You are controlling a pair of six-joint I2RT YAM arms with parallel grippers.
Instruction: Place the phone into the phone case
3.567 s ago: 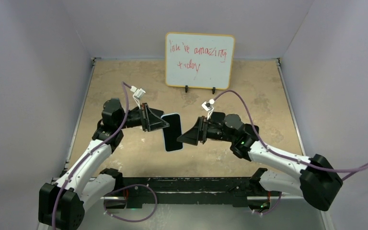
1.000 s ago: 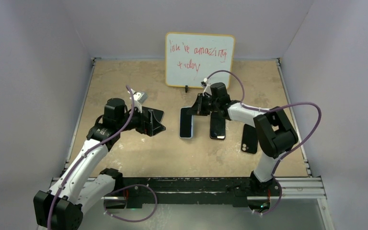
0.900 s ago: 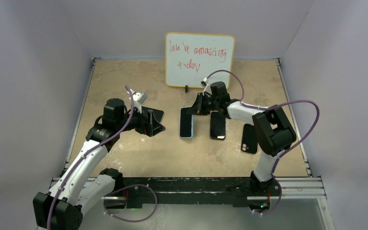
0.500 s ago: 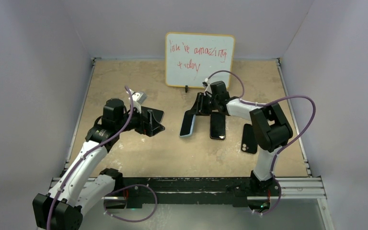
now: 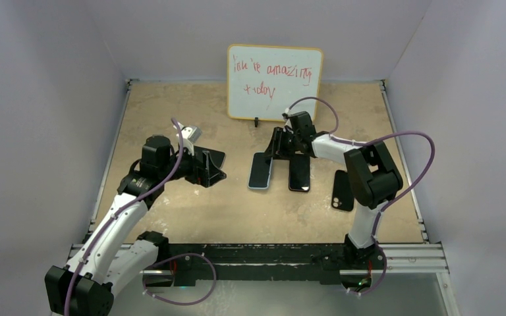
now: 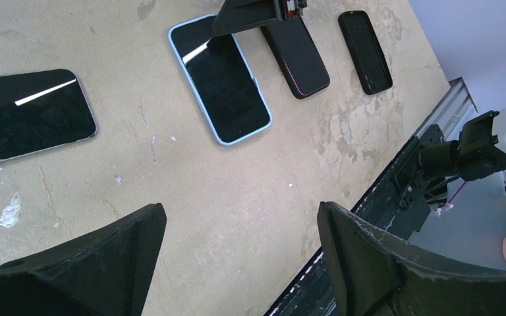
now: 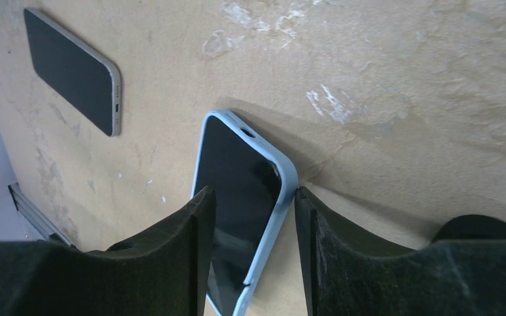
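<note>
The phone [image 5: 261, 172], black glass screen up, sits inside the light blue phone case [image 5: 257, 189], which lies flat on the table. In the left wrist view the phone [image 6: 227, 85] fills the phone case [image 6: 244, 135]. My right gripper [image 5: 278, 146] hovers over its far end, open. In the right wrist view the gripper [image 7: 252, 194] straddles the phone case [image 7: 283, 174], one finger over the phone [image 7: 237, 164], the other by the rim. My left gripper [image 5: 214, 166] is open and empty to the left, above bare table [image 6: 240, 217].
A dark phone-shaped slab with a thin reddish rim [image 5: 299, 174] lies just right of the case, and a black slab [image 5: 342, 190] further right. A grey-rimmed phone [image 6: 26, 118] lies under my left gripper. A whiteboard [image 5: 275, 82] stands at the back.
My right gripper's jaws have parted. The cased phone tipped up at one side, then settled flat, slightly to the right. The left arm has moved down and sideways.
</note>
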